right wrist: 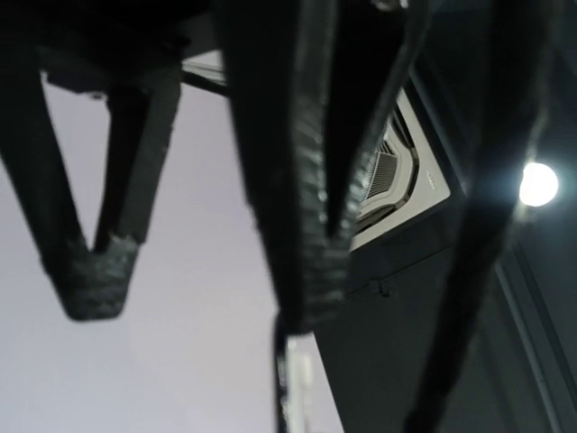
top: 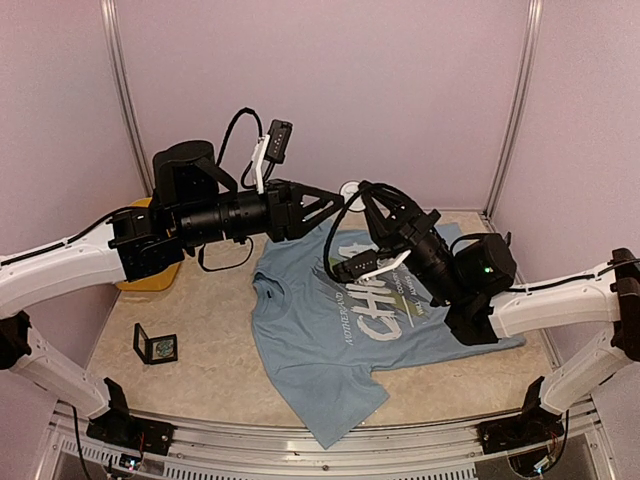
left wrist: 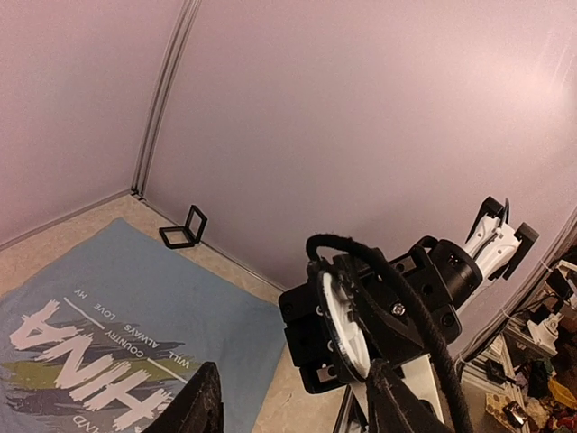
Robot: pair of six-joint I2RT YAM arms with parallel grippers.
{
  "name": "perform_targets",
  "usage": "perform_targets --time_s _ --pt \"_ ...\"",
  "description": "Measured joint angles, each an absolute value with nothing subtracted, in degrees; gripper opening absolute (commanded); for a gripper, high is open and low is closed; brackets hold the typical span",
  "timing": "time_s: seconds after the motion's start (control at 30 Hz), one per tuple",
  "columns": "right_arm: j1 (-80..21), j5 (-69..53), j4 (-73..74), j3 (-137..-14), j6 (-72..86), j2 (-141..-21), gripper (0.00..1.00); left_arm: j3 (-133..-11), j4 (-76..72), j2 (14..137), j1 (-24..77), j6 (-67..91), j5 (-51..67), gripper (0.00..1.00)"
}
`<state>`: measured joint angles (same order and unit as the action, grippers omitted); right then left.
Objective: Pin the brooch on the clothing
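The clothing, a light blue T-shirt [top: 330, 340] with white "CHINA" lettering, lies flat on the table and also shows in the left wrist view [left wrist: 135, 307]. My right gripper [top: 360, 192] is raised over the shirt and is shut on the brooch [top: 350, 187], a round white disc with a dark rim. The left wrist view shows the brooch [left wrist: 341, 307] at a slant in the right gripper [left wrist: 356, 334]. In the right wrist view its blurred edge [right wrist: 290, 388] sticks out past the gripper [right wrist: 297, 307]. My left gripper [top: 325, 212] is open and empty, just left of the brooch, its fingers [left wrist: 194, 406] apart.
A small open black box [top: 155, 345] sits on the table at the left front. A yellow object [top: 150, 275] stands behind my left arm. Another small black open frame [left wrist: 185, 227] stands by the right wall beyond the shirt. Pale walls close in the back and sides.
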<state>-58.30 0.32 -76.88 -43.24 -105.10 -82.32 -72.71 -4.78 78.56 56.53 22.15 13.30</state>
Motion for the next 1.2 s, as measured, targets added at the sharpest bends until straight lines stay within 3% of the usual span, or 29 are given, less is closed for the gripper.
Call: perform_targets --time_s 0.13,0.2,0.3,0.43,0.53,0.8,0.97,1.07,1.2 --pt "-58.5 0.2 -77.0 -43.5 -106.2 -82.8 0.0 -72.7 -6.0 78.7 56.5 22.9 14.6 0.48" --pt "-58.7 0.2 -77.0 -43.7 -106.5 -83.3 0.0 -72.7 -6.7 78.8 56.6 23.1 15.1 0.4" --pt "-59.3 0.2 -77.0 -43.9 -106.8 -83.6 0.0 -72.7 -7.3 79.3 56.6 23.6 15.8 0.19" --pt "-59.5 0.6 -76.6 -44.0 -106.8 -83.7 0.0 -73.1 -7.7 80.0 56.8 23.3 17.2 0.13" --pt "-59.6 0.8 -76.6 -44.1 -106.8 -83.7 0.0 -73.4 -7.7 80.2 56.8 23.5 17.8 0.01" --pt "-59.6 0.7 -77.4 -44.3 -106.9 -83.7 0.0 -73.7 -7.7 80.2 56.8 25.4 18.5 0.0" --pt "-59.6 1.0 -76.6 -44.4 -103.9 -83.6 0.31 -73.6 -7.7 80.1 56.8 24.4 18.1 0.0" --pt "-59.9 1.5 -75.9 -44.4 -100.9 -83.0 0.57 -73.4 -7.7 80.0 56.6 22.7 17.2 0.0" --pt "-60.2 2.2 -75.1 -44.4 -97.1 -81.0 0.82 -72.8 -7.4 79.0 56.6 20.9 15.8 0.0"
